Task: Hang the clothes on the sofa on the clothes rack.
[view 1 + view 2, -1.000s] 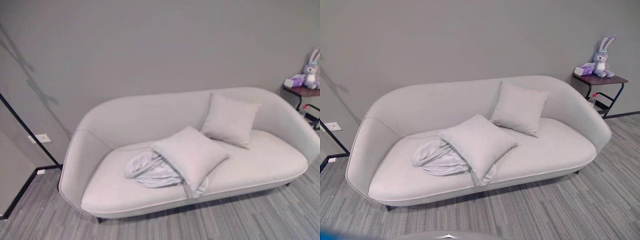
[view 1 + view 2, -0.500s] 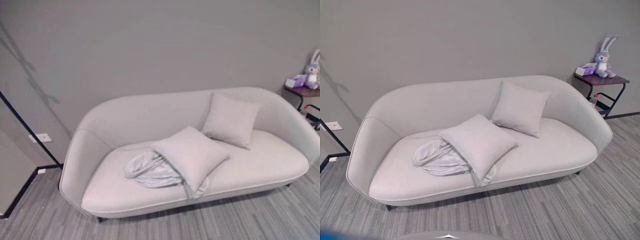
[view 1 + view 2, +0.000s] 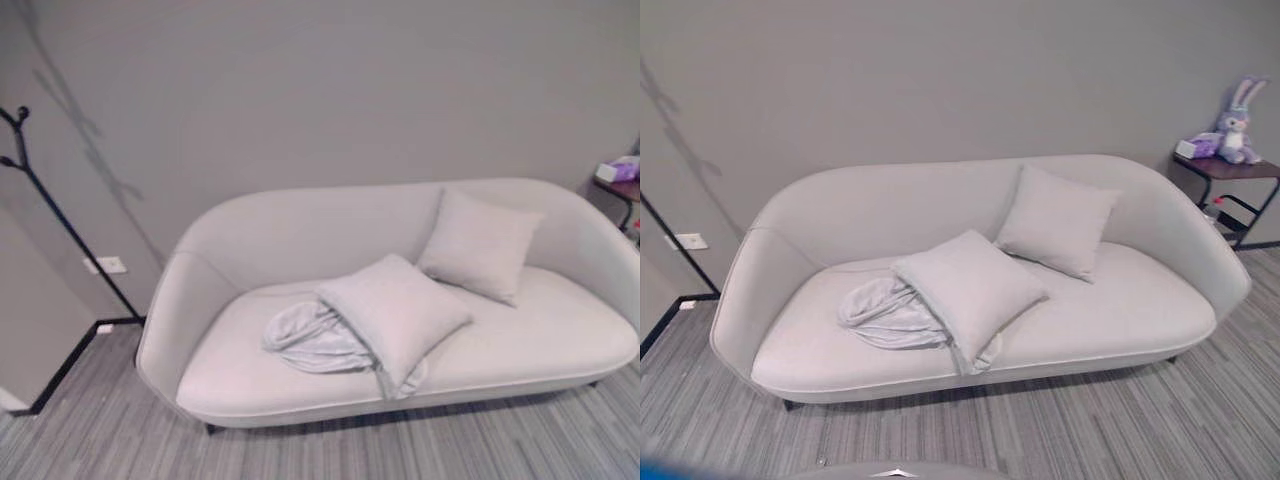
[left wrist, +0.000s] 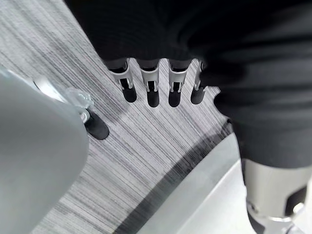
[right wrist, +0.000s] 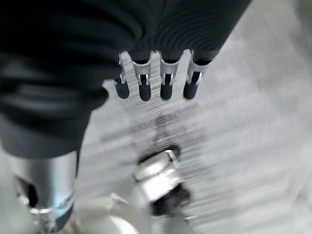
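A crumpled pale grey garment [image 3: 308,338] lies on the seat of the light grey sofa [image 3: 250,235], left of the middle. A square cushion [image 3: 395,310] rests on the garment's right part and hides it. The black clothes rack [image 3: 58,225] stands left of the sofa, its pole leaning and its hooked top near the wall. My left hand [image 4: 152,84] hangs over the striped floor with straight fingers, holding nothing. My right hand [image 5: 145,80] hangs the same way over the floor, open, holding nothing. Both hands are well away from the sofa.
A second cushion [image 3: 1055,220] leans on the sofa's back at the right. A dark side table [image 3: 1228,170] with a plush bunny [image 3: 1237,112] stands right of the sofa. Grey striped carpet [image 3: 1060,420] lies between me and the sofa. A wall socket [image 3: 106,265] sits low by the rack.
The whole picture has shifted right, so the camera has turned left; the rack's hooked top now shows. Garment, cushions and sofa lie as before.
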